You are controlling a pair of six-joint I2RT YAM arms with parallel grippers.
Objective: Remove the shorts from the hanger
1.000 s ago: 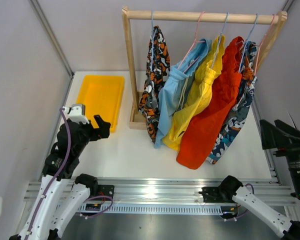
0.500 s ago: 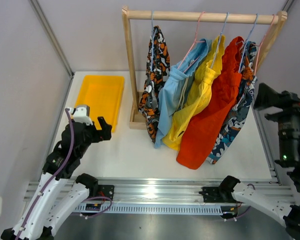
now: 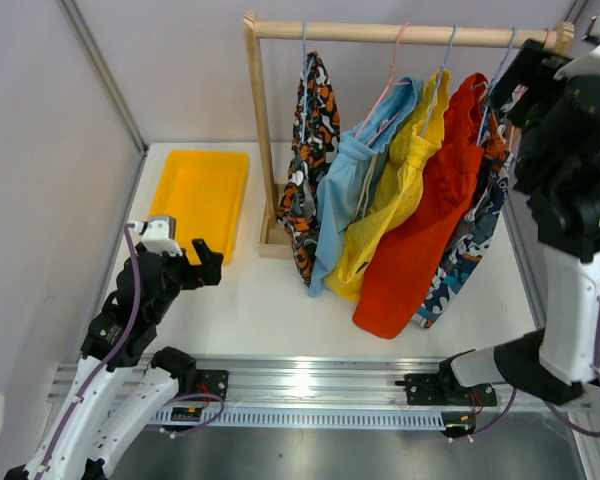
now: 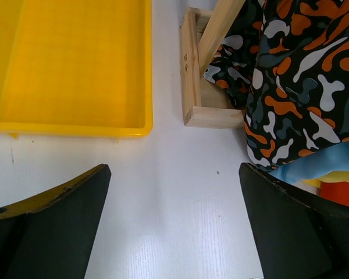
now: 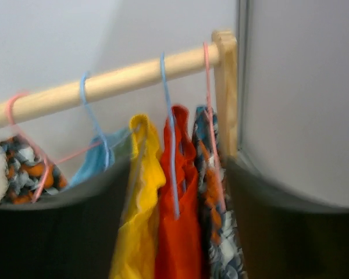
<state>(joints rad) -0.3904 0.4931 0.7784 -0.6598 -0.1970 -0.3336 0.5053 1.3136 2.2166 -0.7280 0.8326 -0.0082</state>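
Five shorts hang on hangers from the wooden rail (image 3: 380, 33): black-orange-white blotch print (image 3: 308, 170), light blue (image 3: 348, 195), yellow (image 3: 395, 200), red-orange (image 3: 420, 250), dark blue cartoon print (image 3: 480, 235). My right gripper (image 3: 528, 75) is raised at the rail's right end, open and empty. Its blurred wrist view faces the yellow (image 5: 138, 232), red-orange (image 5: 177, 244) and cartoon-print (image 5: 218, 232) pairs. My left gripper (image 3: 205, 262) is open and empty, well above the table near the tray. Its wrist view shows the blotch-print pair (image 4: 302, 87) at the right.
A yellow tray (image 3: 202, 195) lies at the back left and fills the upper left of the left wrist view (image 4: 70, 64). The rack's wooden base (image 4: 192, 87) and left post (image 3: 260, 130) stand beside it. Grey walls close in on both sides.
My right arm has swung further up from already high beyond the table's right edge to the rail's right end. My left gripper has shifted only slightly.
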